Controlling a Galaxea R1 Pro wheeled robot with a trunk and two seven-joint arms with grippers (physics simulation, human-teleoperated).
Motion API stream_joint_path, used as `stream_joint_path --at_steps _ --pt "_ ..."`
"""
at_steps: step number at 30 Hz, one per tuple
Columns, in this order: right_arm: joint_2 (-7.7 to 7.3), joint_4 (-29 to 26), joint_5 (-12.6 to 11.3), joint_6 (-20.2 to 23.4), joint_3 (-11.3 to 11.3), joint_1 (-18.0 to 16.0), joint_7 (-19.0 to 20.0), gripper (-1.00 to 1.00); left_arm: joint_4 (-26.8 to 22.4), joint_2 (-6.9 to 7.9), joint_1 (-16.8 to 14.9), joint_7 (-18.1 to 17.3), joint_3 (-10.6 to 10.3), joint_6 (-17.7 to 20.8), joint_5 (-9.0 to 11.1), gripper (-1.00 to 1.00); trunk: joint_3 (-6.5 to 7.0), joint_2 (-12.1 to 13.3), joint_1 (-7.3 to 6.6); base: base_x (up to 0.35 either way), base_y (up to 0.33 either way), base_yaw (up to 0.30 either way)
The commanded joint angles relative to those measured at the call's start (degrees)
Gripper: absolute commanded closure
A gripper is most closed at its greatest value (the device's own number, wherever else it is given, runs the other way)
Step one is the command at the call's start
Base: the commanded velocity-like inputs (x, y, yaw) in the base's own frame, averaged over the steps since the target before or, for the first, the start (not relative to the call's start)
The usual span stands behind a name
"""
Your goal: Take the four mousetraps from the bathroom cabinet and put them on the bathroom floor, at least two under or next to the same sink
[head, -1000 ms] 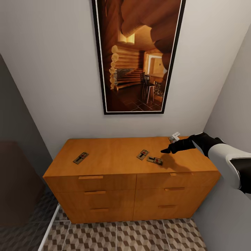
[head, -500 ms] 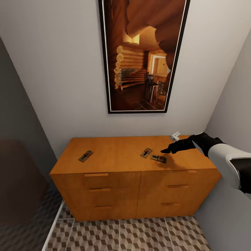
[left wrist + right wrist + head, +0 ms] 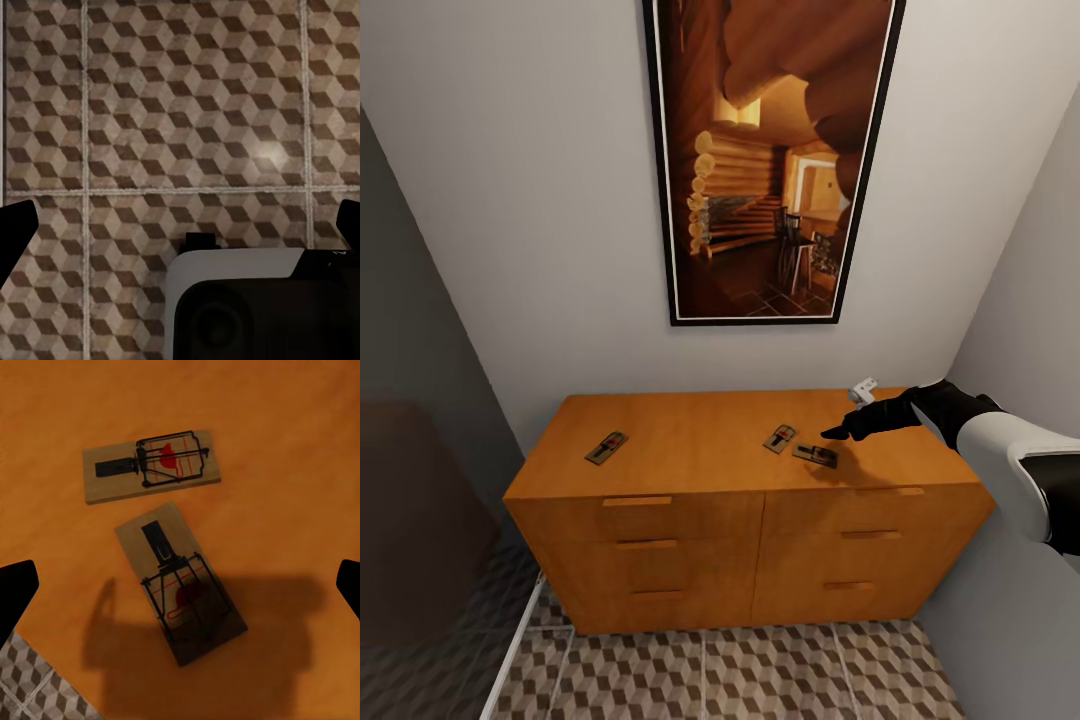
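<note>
From the head view I see my right tool (image 3: 840, 432) hovering just above the cabinet (image 3: 740, 500) top, over the nearer of two mousetraps (image 3: 816, 456) lying almost touching; a third mousetrap (image 3: 606, 447) sits well apart toward the left end, and a small pale object (image 3: 863, 388) rests at the back right corner. The left wrist view looks straight down on the bathroom floor (image 3: 150, 112); that tool's fingertips sit wide apart, holding nothing. In the right wrist view the fingertips are spread wide and empty around the near mousetrap (image 3: 180, 585), its neighbour (image 3: 150, 465) just beside. My worry: closing could nudge the neighbour or pinch the wire rather than the board.
</note>
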Motion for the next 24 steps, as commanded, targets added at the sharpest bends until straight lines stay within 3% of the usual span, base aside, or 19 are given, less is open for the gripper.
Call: stream_joint_path --at_steps 1,24 --pt "-0.02 -0.11 -0.49 0.54 0.44 -0.02 0.21 -1.00 0.05 -0.01 -0.04 0.06 0.11 -0.20 -0.04 -1.00 -0.07 -0.05 0.00 0.000 0.000 0.000" --pt "-0.01 -0.11 -0.49 0.62 0.44 -0.02 -1.11 -1.00 0.06 0.00 -0.04 0.06 0.11 -0.20 -0.03 -1.00 -0.07 -0.05 0.00 0.000 0.000 0.000"
